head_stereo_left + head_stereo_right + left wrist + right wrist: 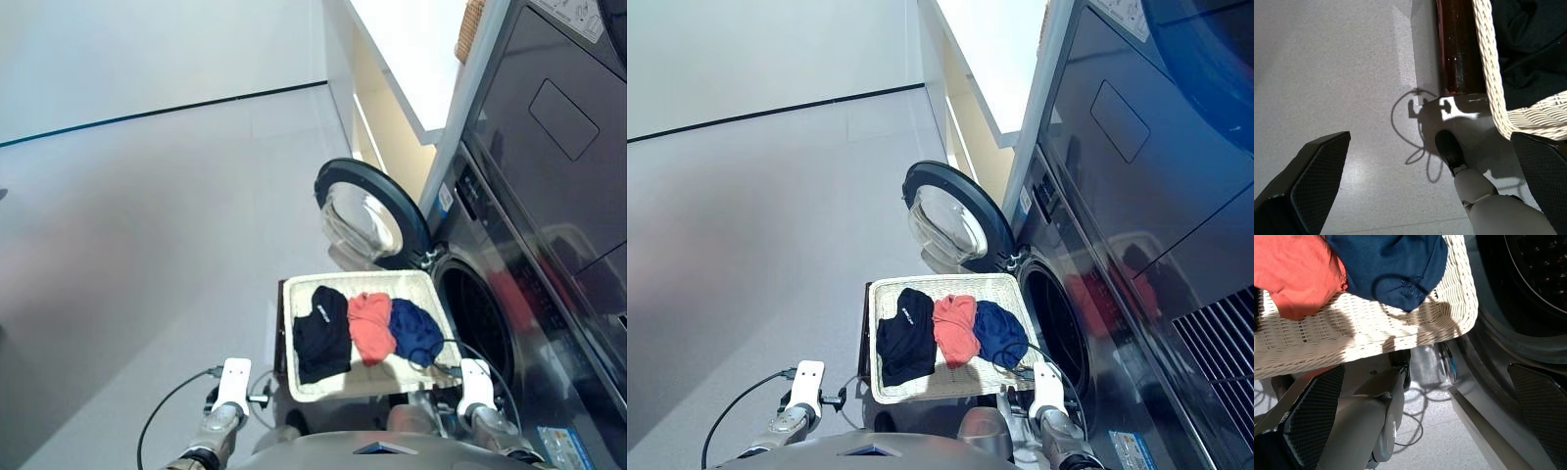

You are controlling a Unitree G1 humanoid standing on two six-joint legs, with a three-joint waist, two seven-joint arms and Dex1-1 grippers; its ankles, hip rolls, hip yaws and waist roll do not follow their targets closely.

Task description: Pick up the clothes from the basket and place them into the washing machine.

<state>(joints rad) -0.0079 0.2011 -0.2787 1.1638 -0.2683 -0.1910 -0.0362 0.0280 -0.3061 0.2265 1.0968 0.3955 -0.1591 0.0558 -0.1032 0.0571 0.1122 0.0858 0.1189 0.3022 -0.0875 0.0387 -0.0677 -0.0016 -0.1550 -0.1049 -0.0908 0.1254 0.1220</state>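
Note:
The cream wicker basket (411, 290) stands in front of me, beside the washing machine (482, 318). Its round glass door (367, 215) is swung open behind the basket. Three clothes lie side by side in the basket: black with white lettering (320, 335), orange-red (369, 327) and navy blue (414, 331). My left gripper (233, 380) hovers open over the floor, just outside the basket's near left corner. My right gripper (476, 378) is open at the near right corner, between the basket rim (1400, 340) and the steel drum (1542, 269). Neither holds anything.
A dark flat-fronted unit (558, 127) is stacked above the washer. A white counter (411, 59) runs along the wall behind the door. Grey floor (147, 245) spreads to the left. A dark brown stand (1454, 44) carries the basket.

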